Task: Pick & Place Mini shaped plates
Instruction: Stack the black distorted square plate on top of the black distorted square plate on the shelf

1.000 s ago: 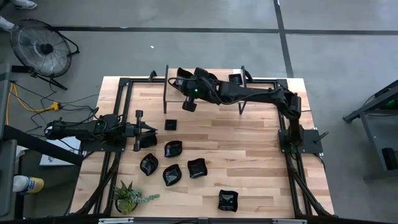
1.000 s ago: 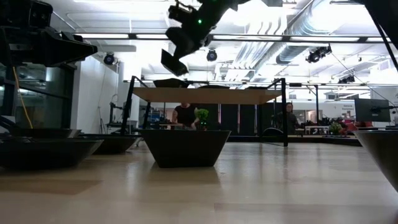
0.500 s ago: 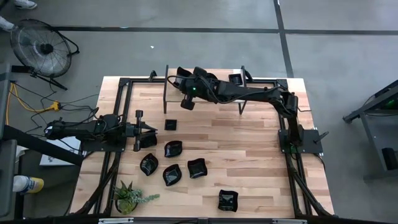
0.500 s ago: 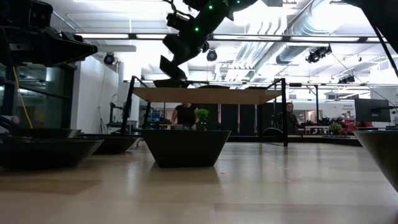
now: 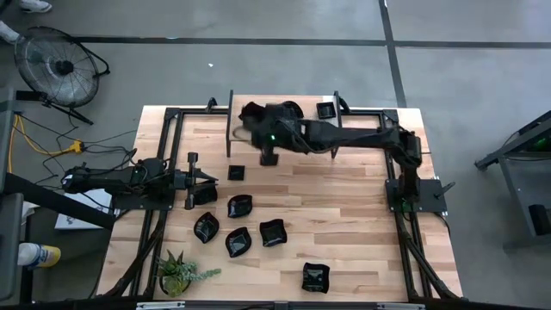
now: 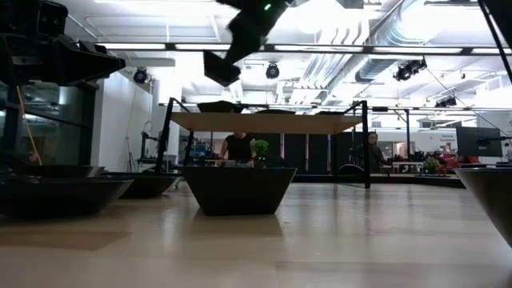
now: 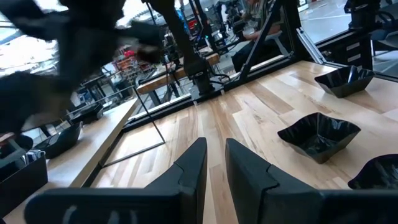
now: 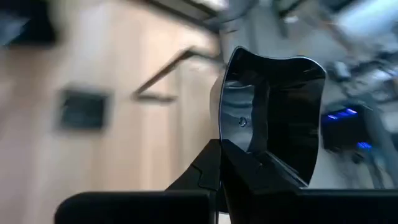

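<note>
The right gripper point(image 8: 219, 163) is clamped on the rim of one glossy black plate point(image 8: 273, 112), carrying it high over the far part of the table point(image 5: 344, 198) beside the raised wooden shelf point(image 6: 264, 122). On that shelf a small square plate point(image 5: 326, 109) sits at the far right end. The left gripper point(image 5: 209, 177), fingers a narrow gap apart and holding nothing, waits well above the table's left edge, just beside another black plate point(image 5: 205, 196). More plates lie mid-table — a small square one point(image 5: 237, 172) and four wavy-edged dishes point(image 5: 239, 206) — with one more point(image 5: 315, 276) near the front edge. A potted plant point(image 5: 176, 274) stands at the near left corner. Compared with a second ago, the right arm has straightened and drawn in, shifting the carried plate slightly toward the near side; the left arm has not moved.
</note>
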Controlling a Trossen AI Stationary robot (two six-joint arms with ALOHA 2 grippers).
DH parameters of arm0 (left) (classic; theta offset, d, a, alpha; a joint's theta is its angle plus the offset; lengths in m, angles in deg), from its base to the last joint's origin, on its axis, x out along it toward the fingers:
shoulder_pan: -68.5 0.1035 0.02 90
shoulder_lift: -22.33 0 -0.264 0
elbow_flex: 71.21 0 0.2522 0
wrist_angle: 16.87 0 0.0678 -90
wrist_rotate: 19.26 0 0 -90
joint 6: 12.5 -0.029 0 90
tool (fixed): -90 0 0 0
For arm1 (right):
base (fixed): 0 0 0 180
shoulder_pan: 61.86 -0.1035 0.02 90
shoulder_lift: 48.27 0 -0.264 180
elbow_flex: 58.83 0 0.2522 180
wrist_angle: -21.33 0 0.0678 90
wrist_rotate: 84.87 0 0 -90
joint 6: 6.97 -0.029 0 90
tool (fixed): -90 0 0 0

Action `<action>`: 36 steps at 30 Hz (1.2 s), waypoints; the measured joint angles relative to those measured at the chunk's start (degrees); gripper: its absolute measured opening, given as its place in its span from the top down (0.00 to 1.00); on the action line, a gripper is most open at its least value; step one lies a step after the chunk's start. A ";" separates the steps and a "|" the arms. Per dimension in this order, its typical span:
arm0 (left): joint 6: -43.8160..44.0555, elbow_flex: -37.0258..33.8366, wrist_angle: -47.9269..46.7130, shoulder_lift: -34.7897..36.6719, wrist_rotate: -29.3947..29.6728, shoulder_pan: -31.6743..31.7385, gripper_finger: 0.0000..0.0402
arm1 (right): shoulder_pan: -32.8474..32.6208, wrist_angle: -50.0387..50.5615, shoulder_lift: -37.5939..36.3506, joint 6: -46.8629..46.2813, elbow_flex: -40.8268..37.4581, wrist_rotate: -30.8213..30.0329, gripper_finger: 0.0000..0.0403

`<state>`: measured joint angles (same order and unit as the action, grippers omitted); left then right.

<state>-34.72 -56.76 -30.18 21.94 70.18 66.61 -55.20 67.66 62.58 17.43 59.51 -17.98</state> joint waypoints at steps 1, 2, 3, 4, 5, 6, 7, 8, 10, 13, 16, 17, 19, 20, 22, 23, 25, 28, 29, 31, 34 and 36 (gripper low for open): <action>-0.02 0.00 0.00 0.01 0.00 0.00 0.86 | -1.02 3.02 -0.68 0.86 0.00 0.56 1.00; 0.00 0.00 0.00 0.01 0.00 0.00 0.86 | -1.99 6.04 -1.59 1.50 -0.06 1.54 1.00; -0.02 0.00 0.00 0.00 0.00 0.00 0.86 | -2.93 9.25 -2.39 1.84 -0.07 2.70 1.00; -0.01 0.00 0.00 0.00 0.00 0.00 0.86 | -3.78 11.99 -3.21 1.95 -0.07 3.71 1.00; -0.01 0.00 -0.02 0.01 0.00 0.00 0.86 | -4.53 15.13 -4.12 1.76 -0.07 5.18 1.00; 0.00 0.00 -0.02 0.01 0.00 0.00 0.86 | -5.24 18.33 -4.80 1.18 -0.07 6.58 1.00; -0.01 0.00 0.00 0.01 0.00 -0.01 0.86 | -5.94 21.20 -5.54 0.43 -0.07 7.41 1.00; -0.02 0.00 -0.01 0.01 0.00 0.00 0.86 | -6.59 23.19 -6.21 -0.55 -0.27 7.88 1.00; 0.01 0.00 -0.01 0.02 0.00 -0.01 0.86 | -8.01 24.27 -7.74 -1.86 -1.84 6.18 1.00; 0.01 0.00 0.00 0.00 0.00 0.00 0.86 | -10.53 23.74 -11.01 -1.14 -6.10 5.18 1.00; -0.02 0.00 -0.02 -0.01 0.00 0.00 0.86 | -13.38 23.26 -14.64 -1.12 -11.88 3.09 1.00; -0.01 0.00 -0.02 0.02 0.00 0.00 0.86 | -14.30 23.28 -15.68 -1.72 -13.72 1.73 1.00; -0.01 0.00 -0.02 0.00 0.00 -0.01 0.86 | -15.99 22.18 -18.17 -3.44 -16.92 -1.06 1.00; -0.02 0.00 -0.01 -0.01 0.00 -0.01 0.86 | -16.84 21.04 -19.51 -4.22 -18.27 -2.20 1.00; -0.01 0.00 -0.01 0.01 0.00 0.00 0.86 | -18.53 19.15 -22.08 -5.04 -20.59 -3.28 1.00; -0.02 0.00 0.00 0.01 0.00 -0.02 0.86 | -19.40 18.34 -23.19 -5.09 -21.54 -3.26 1.00; 0.00 0.00 0.00 0.01 0.00 0.00 0.86 | -20.94 16.27 -24.96 -5.07 -23.27 -3.01 1.00; 0.01 0.00 0.00 0.01 0.00 0.00 0.86 | -22.57 15.10 -26.82 -5.44 -24.82 -2.85 1.00; -0.01 0.01 -0.03 -0.01 -0.01 0.00 0.86 | -22.90 14.80 -27.20 -6.17 -25.02 -3.04 1.00; -0.04 0.35 -0.56 0.02 -0.14 -0.01 0.86 | -23.32 14.32 -27.63 -7.33 -25.70 -3.13 1.00; -0.41 0.46 0.33 -0.01 0.14 0.00 0.86 | -23.33 13.30 -27.51 -7.63 -27.14 -2.93 1.00; -0.41 0.46 1.30 0.02 0.79 0.00 0.86 | -23.32 12.83 -27.48 -7.84 -28.00 -2.72 1.00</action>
<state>-35.13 -56.30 -28.88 21.95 70.97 66.61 -78.52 80.49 35.10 9.59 31.50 -20.70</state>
